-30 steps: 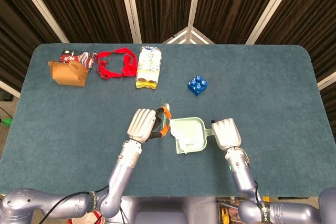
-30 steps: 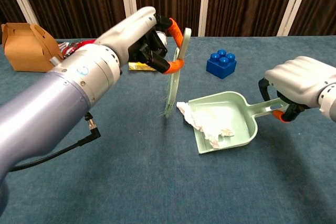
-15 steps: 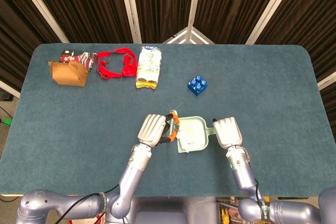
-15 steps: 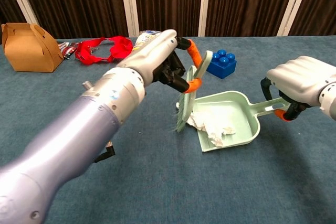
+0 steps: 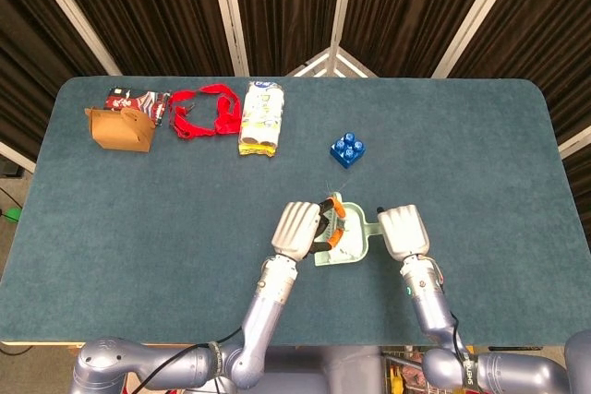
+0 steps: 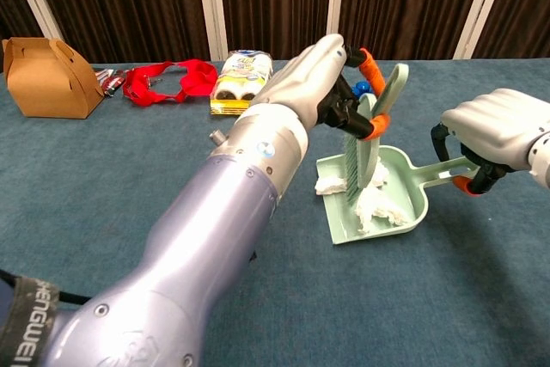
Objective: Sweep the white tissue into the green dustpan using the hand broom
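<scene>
I am working in what looks like a robotics lab or data-collection booth rather than a home: dark brown pleated curtains (image 5: 388, 6) with pale vertical frame posts (image 5: 228, 6) close off the space behind a single table (image 5: 480, 136) covered edge to edge in blue-green felt. Unrelated props sit along its far side: a brown cardboard carry box (image 5: 118, 128), a red strap (image 5: 203, 110), a white-and-yellow pack of paper rolls (image 5: 261, 117) and a blue toy building block (image 5: 347, 149). Cabling and part of the robot's base show under the table's near edge.
</scene>
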Controlling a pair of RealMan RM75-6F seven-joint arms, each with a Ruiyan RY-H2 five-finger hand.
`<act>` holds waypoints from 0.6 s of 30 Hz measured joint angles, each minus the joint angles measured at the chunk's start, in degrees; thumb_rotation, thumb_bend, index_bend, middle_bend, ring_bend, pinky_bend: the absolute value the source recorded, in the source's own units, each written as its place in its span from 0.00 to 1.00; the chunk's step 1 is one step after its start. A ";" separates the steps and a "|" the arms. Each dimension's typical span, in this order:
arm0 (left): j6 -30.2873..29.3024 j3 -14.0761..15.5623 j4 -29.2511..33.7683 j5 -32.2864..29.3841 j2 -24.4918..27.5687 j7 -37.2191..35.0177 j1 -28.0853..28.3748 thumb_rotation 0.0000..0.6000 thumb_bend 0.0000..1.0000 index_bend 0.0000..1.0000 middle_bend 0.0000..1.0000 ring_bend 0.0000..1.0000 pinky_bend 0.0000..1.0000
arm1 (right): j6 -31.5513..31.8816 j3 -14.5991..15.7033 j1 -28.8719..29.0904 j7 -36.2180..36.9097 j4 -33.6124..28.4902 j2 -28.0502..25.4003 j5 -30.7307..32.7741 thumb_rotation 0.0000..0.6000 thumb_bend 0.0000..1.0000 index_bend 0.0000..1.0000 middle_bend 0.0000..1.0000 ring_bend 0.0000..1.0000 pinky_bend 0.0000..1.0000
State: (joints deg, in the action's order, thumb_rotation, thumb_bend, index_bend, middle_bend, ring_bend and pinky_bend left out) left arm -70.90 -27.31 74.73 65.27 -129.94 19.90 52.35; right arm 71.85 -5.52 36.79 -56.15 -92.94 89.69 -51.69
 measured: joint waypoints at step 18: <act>-2.15 2.12 11.69 2.42 8.48 -1.39 -4.90 1.00 0.54 0.79 1.00 1.00 1.00 | 0.56 0.29 -0.38 -0.41 -0.53 -0.47 0.34 1.00 0.50 0.43 0.89 0.87 0.90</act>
State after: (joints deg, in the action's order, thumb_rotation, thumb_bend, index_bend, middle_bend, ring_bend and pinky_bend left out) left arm -73.05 -25.18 86.42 67.69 -121.46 18.50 47.45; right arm 72.40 -5.23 36.41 -56.55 -93.47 89.22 -51.35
